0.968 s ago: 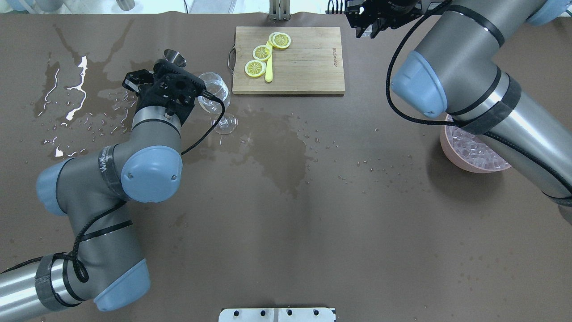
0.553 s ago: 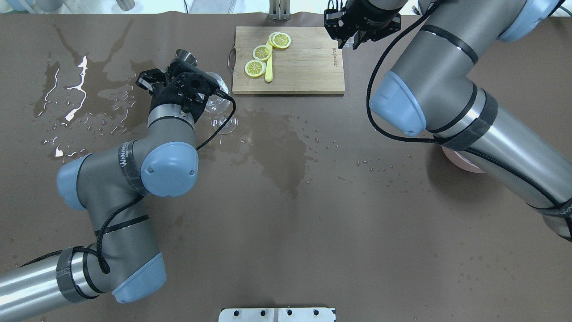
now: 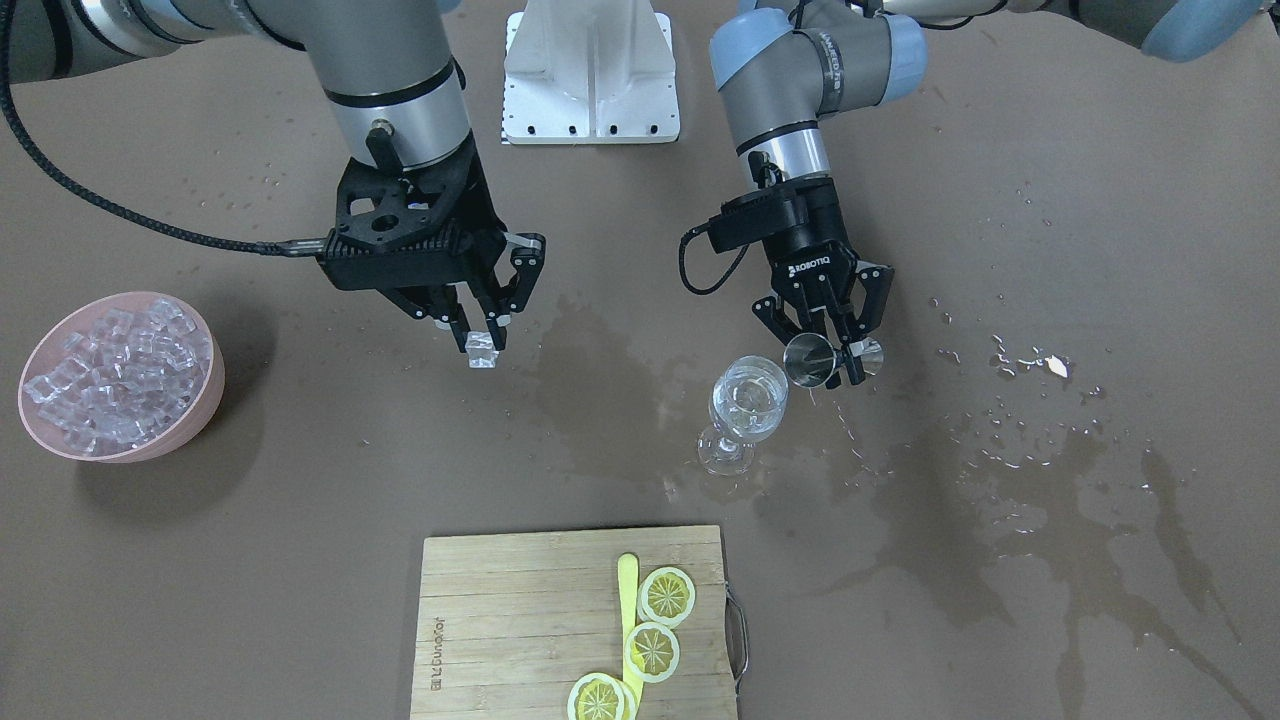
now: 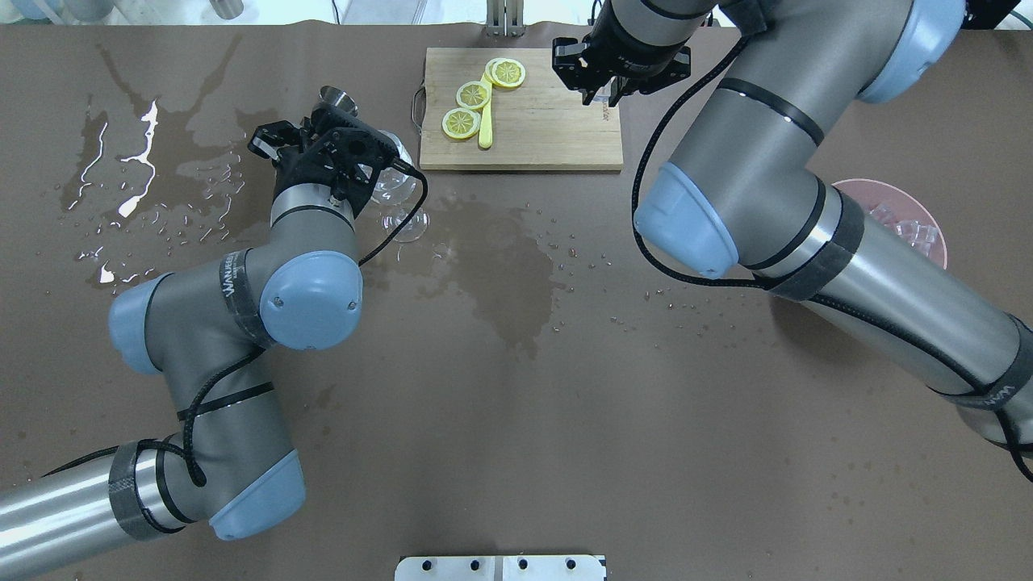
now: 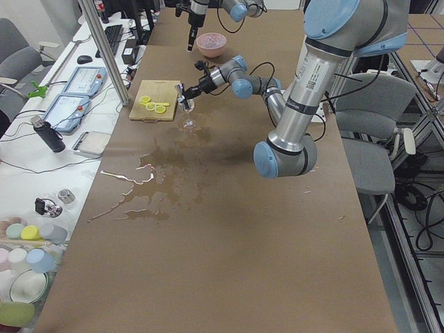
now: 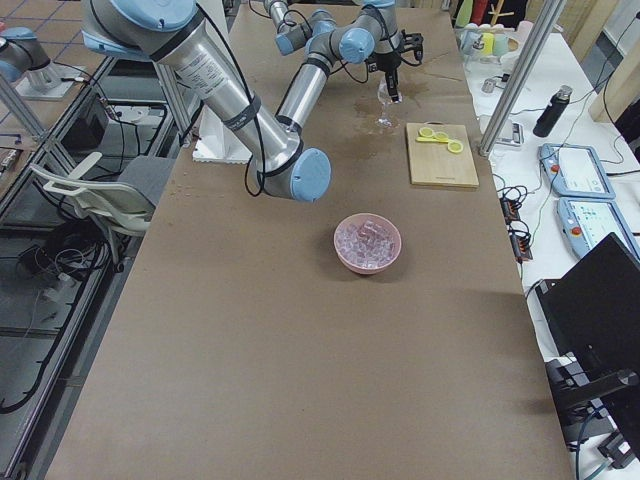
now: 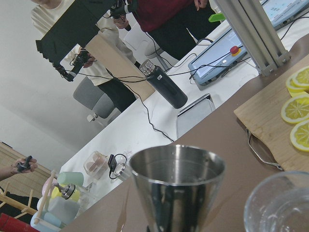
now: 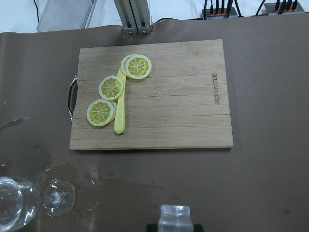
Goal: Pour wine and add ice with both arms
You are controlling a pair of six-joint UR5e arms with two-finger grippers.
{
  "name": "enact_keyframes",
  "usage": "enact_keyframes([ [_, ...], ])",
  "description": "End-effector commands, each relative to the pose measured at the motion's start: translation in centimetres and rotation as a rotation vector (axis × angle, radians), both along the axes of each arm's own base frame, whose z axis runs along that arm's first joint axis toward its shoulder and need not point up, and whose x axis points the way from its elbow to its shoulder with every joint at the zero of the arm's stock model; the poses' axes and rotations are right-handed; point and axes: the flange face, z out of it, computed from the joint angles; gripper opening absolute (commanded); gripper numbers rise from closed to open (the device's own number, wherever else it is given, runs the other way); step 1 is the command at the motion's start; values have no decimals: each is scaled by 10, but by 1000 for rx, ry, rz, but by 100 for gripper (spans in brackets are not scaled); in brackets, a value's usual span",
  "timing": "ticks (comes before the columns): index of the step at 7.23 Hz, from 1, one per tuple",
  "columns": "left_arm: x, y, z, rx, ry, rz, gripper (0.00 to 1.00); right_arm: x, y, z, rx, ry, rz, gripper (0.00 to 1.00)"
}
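Here's the right claw (image 3: 478,332) pinched on one ice cube (image 3: 482,350), up off the surface (image 3: 300,470), and the wine glass (image 3: 738,420) with its clear wine (image 3: 747,395) stands well apart toward the robot's left, just beside the left claw (image 3: 825,355) gripping the steel jigger (image 3: 805,361), so the cube needs carrying leftward.

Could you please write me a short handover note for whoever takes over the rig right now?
Left gripper: shut on the steel jigger, tilted beside the wine glass rim.
Right gripper: shut on one ice cube, in the air between the pink ice bowl and the glass.
Done: clear wine is in the glass; a cube is picked.
Left: carry the cube over the glass and drop it in, then put the jigger down. I see no ice in the glass yet.
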Motion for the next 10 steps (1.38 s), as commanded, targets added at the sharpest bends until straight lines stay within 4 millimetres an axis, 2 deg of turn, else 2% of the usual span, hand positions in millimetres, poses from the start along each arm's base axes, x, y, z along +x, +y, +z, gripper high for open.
enact_keyframes([
  [1, 2, -5, 7, -6, -30, 3, 21, -18, 2, -16, -14, -12, 5, 0],
  [2, 2, -5, 6, -5, -33, 3, 21, -26, 0, -20, -16, -28, 9, 0],
  [4, 5, -6, 11, -14, -60, 10, 21, -46, -12, -15, 17, -94, 16, 0],
  [7, 8, -5, 7, -30, -93, 13, 20, -52, -10, -12, -18, -124, -47, 0],
  [9, 10, -5, -4, -23, -114, 2, 20, -53, -7, -13, -39, -141, -57, 0],
  [10, 16, 1, -6, -25, -144, 12, 20, -53, -8, -12, -46, -142, -50, 0],
])
